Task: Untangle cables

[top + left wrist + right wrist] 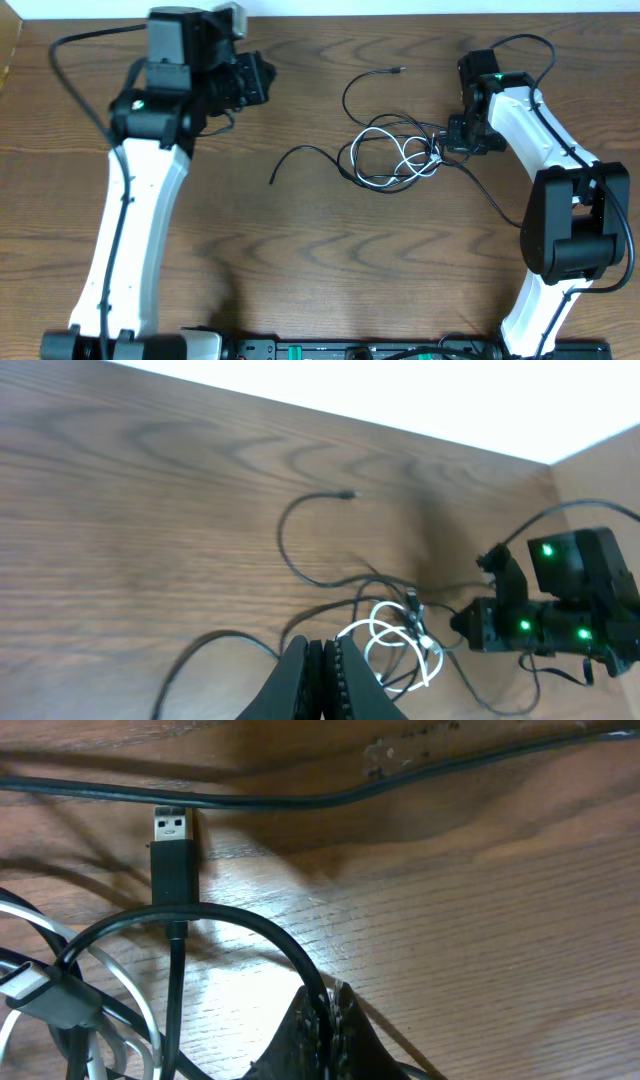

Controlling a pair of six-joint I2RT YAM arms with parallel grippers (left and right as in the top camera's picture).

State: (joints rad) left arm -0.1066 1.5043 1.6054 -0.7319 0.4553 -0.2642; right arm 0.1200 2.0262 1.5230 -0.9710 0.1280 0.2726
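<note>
tangled cables [398, 152], crossings hard to trace

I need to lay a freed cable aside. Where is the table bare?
Bare: the near half of the table, between the left arm and right arm, in front of the tangle. Also the far middle, between left gripper and the tangle's top loop. Crowded: around the right gripper, at the tangle.

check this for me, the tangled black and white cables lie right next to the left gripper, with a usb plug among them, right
Wrong on one point: the cables lie right next to the right gripper, not the left gripper, which sits well apart from them. The overhead view shows it. The rest holds: black and white, tangled, a USB plug among them.
</note>
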